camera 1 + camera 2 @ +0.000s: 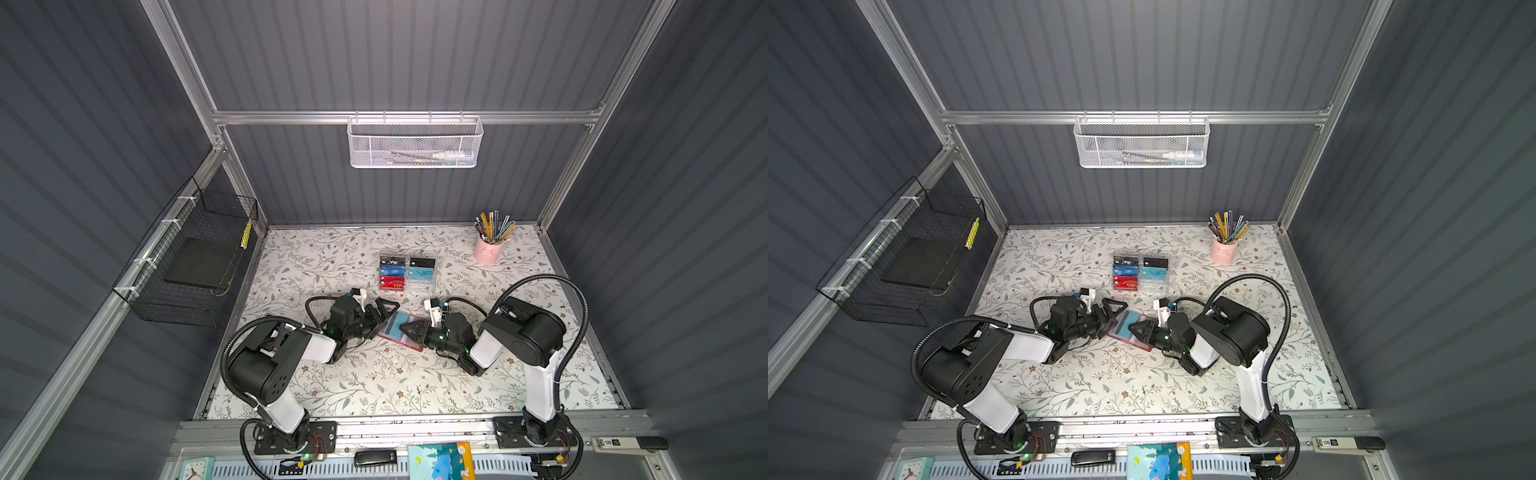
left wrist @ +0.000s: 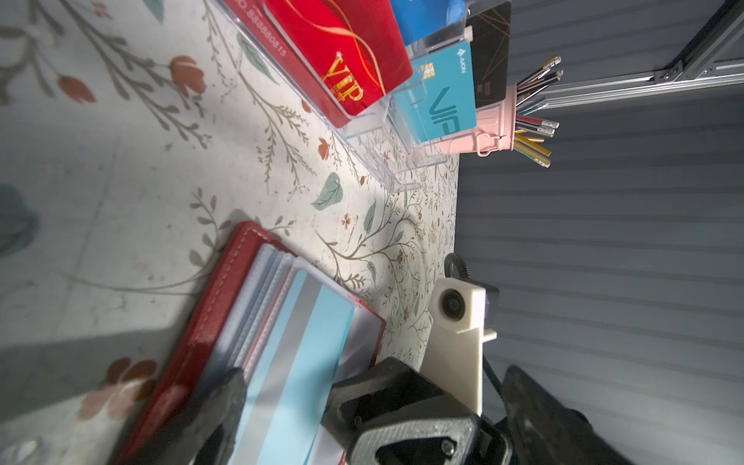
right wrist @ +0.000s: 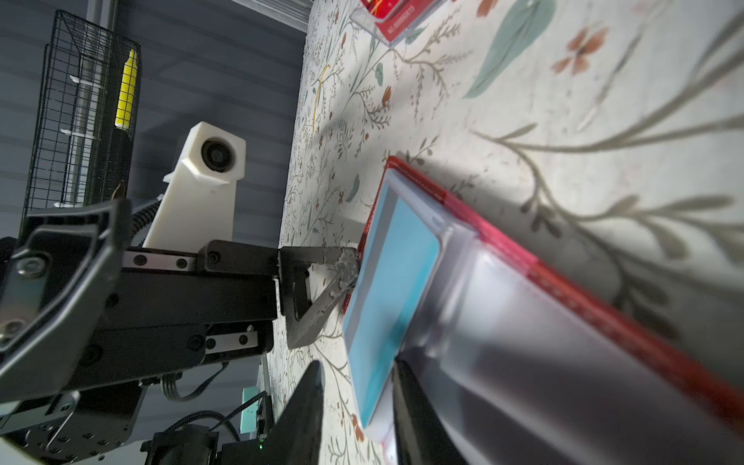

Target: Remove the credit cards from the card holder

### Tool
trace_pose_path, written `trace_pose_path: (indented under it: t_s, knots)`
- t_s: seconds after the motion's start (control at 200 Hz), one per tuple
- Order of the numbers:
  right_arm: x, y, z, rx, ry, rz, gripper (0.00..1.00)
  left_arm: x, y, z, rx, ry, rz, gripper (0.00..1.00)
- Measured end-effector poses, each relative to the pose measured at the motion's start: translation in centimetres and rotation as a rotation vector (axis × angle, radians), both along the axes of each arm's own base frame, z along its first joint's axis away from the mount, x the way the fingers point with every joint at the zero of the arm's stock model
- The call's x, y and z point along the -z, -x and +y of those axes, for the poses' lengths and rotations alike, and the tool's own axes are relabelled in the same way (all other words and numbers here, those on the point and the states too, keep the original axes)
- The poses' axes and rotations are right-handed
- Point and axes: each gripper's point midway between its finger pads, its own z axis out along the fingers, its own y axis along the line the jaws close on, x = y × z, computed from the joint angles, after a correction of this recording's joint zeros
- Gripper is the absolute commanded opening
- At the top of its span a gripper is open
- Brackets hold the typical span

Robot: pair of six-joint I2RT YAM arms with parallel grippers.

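The red booklet-style card holder (image 2: 209,306) lies open on the floral table (image 1: 374,386), just before the clear acrylic tiered rack (image 1: 422,286). A light-blue plastic credit card (image 2: 306,362) protrudes from its clear sleeve, long axis roughly toward the rack. The right gripper (image 1: 404,328) straddles the card's end, jaws partly apart; the left gripper (image 1: 382,319) gapes wide, one fingertip touching the holder's edge

Acrylic rack (image 1: 422,286) mid-table w/ red VIP card (image 1: 391,284); pink pencil cup (image 1: 487,253) rear rt; mesh basket (image 1: 415,141) on back rail.
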Motion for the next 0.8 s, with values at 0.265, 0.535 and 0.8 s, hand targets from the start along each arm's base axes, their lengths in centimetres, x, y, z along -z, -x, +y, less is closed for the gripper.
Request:
trace_pose_path:
  t_s: [0.265,0.535,0.8]
  knots:
    - [0.04,0.04,-0.01,-0.001,0.001,0.001,0.25,-0.01,-0.02,0.01,-0.001,0.0,-0.001,1.0]
    - [0.32,-0.25,0.12,0.006,0.025,0.02,0.19,0.01,-0.12,0.2,-0.012,-0.001,-0.008,1.0]
    - [0.75,-0.85,0.13,0.026,0.067,0.04,0.12,0.04,-0.29,0.36,-0.025,-0.005,-0.013,1.0]
